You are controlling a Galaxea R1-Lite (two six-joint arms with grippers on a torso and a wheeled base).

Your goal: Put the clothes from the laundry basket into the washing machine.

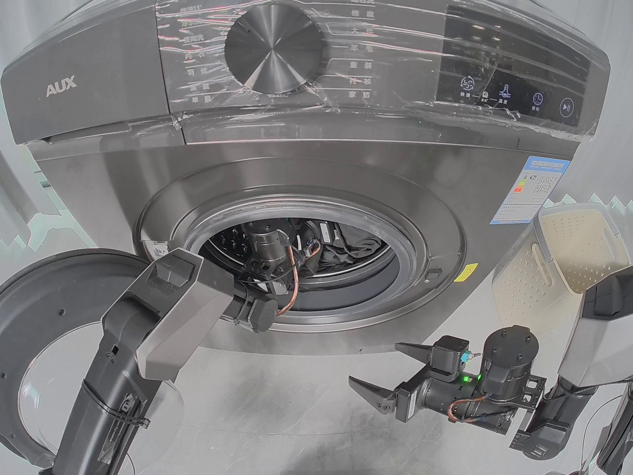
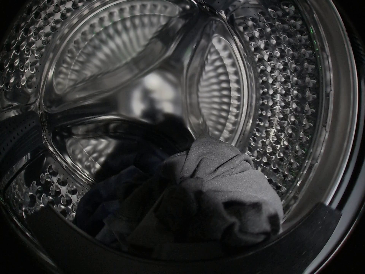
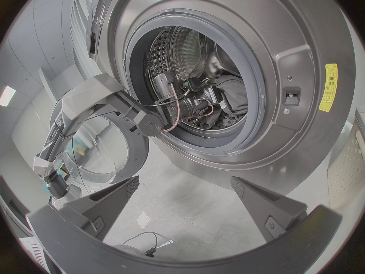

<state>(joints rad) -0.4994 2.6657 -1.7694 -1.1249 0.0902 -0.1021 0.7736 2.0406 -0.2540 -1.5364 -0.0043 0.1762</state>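
Observation:
The grey washing machine (image 1: 316, 159) stands with its door (image 1: 46, 311) swung open to the left. My left arm goes through the round opening, and my left gripper (image 1: 316, 240) (image 3: 215, 96) is inside the drum next to a heap of clothes. My left gripper holds a grey garment (image 2: 220, 195) (image 3: 234, 94) with a darker blue one (image 2: 114, 187) beside it. My right gripper (image 1: 374, 363) (image 3: 184, 179) hangs open and empty, low in front of the machine at the right. The cream laundry basket (image 1: 567, 258) leans beside the machine at the right.
The open door's glass bowl (image 3: 91, 156) sits behind my left arm. A yellow label (image 3: 329, 87) and the latch (image 3: 292, 96) are on the right of the door frame. Bare grey floor (image 1: 277, 404) lies before the machine, with a cable (image 3: 146, 244) on it.

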